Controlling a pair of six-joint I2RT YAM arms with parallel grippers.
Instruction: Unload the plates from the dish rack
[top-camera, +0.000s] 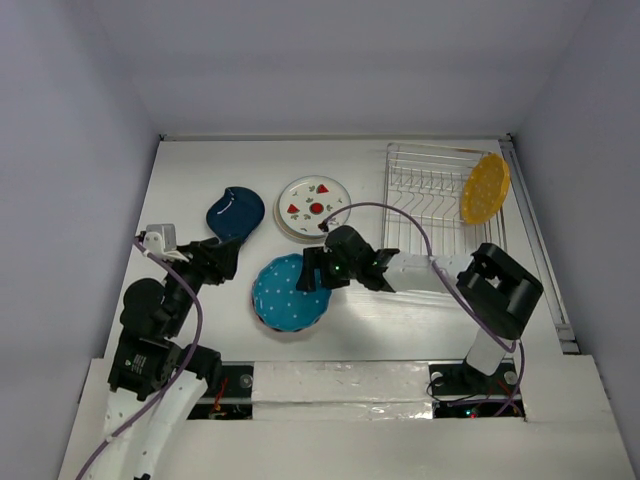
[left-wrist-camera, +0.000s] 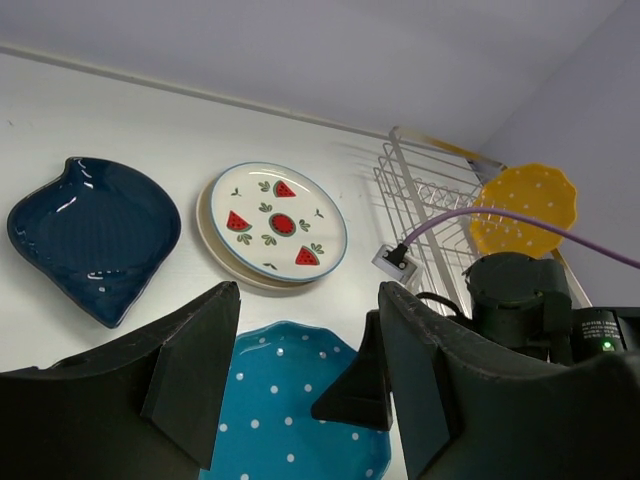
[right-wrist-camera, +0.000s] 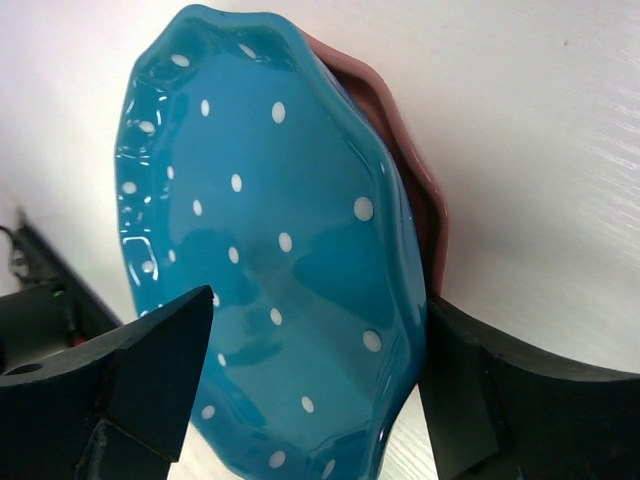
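High above the near edge, looking down on the whole bench (top-camera: 200, 170). Left wrist: low, facing the far edge. Right wrist: very close to the teal plate (right-wrist-camera: 280, 250), seen in all three.

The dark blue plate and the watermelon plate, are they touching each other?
Apart. The left wrist view shows bare white table between the dark blue plate and the watermelon plate.

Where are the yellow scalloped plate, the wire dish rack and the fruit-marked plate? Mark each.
Yellow scalloped white-dotted plate (top-camera: 485, 187): top view, centre of its face.
Silvery wire dish rack (top-camera: 424, 183): top view, its upright prongs.
White round fruit-marked plate (left-wrist-camera: 279, 222): left wrist view, its central red mark.
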